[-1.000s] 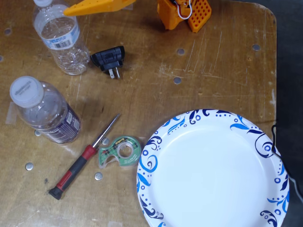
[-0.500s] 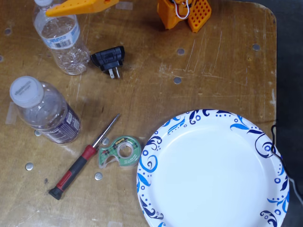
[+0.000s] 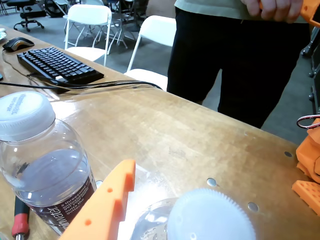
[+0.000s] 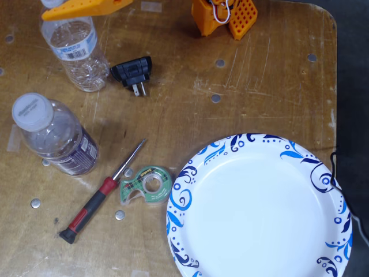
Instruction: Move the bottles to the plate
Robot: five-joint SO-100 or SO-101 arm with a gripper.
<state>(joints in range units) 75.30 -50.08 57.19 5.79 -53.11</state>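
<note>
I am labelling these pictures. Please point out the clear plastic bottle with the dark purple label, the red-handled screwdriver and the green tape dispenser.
Clear plastic bottle with dark purple label (image 4: 78, 151): fixed view, label.
Red-handled screwdriver (image 4: 92, 203): fixed view, handle.
Green tape dispenser (image 4: 134, 186): fixed view, green body.

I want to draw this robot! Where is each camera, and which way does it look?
Wrist view: rides on the arm, low over the table, facing its far edge; an orange finger shows.
Fixed view: high above, looking straight down at the plate; the orange finger peeks in at the top.
Both show the purple-label bottle and the blue-label bottle.
</note>
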